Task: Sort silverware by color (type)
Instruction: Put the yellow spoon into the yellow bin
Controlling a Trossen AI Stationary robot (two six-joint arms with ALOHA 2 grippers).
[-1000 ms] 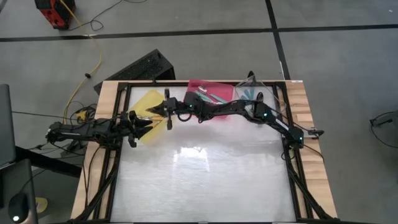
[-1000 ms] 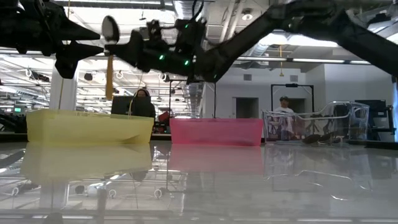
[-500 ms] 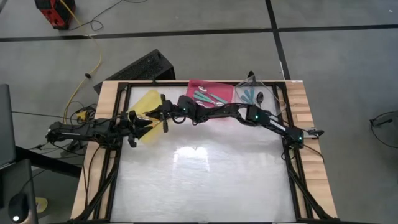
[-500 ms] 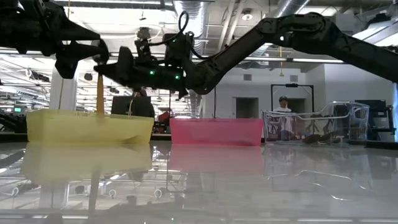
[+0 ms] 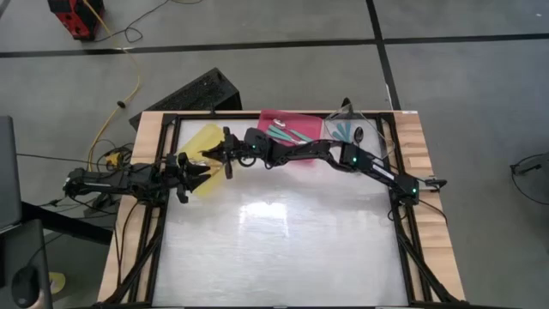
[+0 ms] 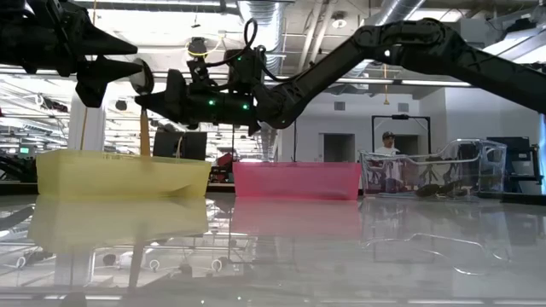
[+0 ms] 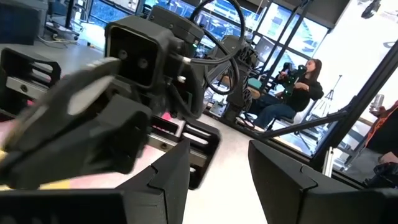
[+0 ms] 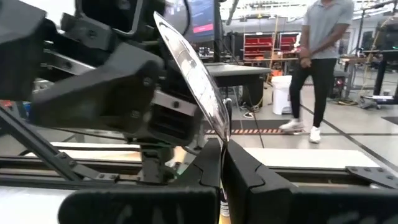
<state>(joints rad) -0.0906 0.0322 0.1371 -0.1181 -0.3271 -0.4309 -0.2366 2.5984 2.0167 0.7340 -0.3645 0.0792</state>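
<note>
Grey floor lies all around the big white table (image 5: 283, 249), and in the low view a bright workshop shows behind it. Along the far edge of the table stand three trays in a row: the yellow tray (image 5: 204, 137) on the left, the pink tray (image 5: 292, 127) in the middle, and the clear tray (image 5: 353, 130) on the right. The right arm reaches a long way across, over the pink tray to the yellow one. The left arm comes in from the left side and stops at the yellow tray too.

The right gripper (image 6: 147, 83) is shut tight on a spoon (image 6: 144, 119). The spoon hangs with its shiny bowl up at the jaws and its orange handle pointing down into the yellow tray.

The left gripper (image 5: 219, 167) hovers just beside it, jaws partly open, holding nothing.

Teal spoons (image 5: 287, 133) lie in the pink tray, and more teal spoons (image 5: 346, 131) lie in the clear tray.
</note>
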